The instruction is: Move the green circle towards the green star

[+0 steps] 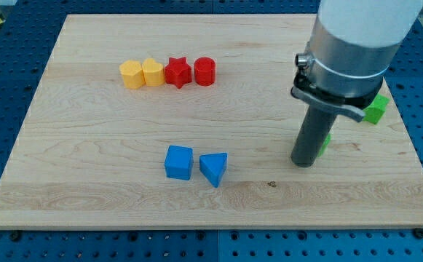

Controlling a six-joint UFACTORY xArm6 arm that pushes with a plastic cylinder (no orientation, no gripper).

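Pale, seemingly matt wood board (109,189); smooth, plastic-looking blue cube (178,162).

A light wooden board (87,182) lies on a blue metal base (0,87) full of small round holes. The light is bright and even.

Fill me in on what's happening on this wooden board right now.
My tip rests on the wooden board near the view's right, against a green block mostly hidden behind the rod. A second green block peeks out further right; neither shape is readable. Untouched: the yellow blocks, red star, red cylinder, blue cube and blue triangle.
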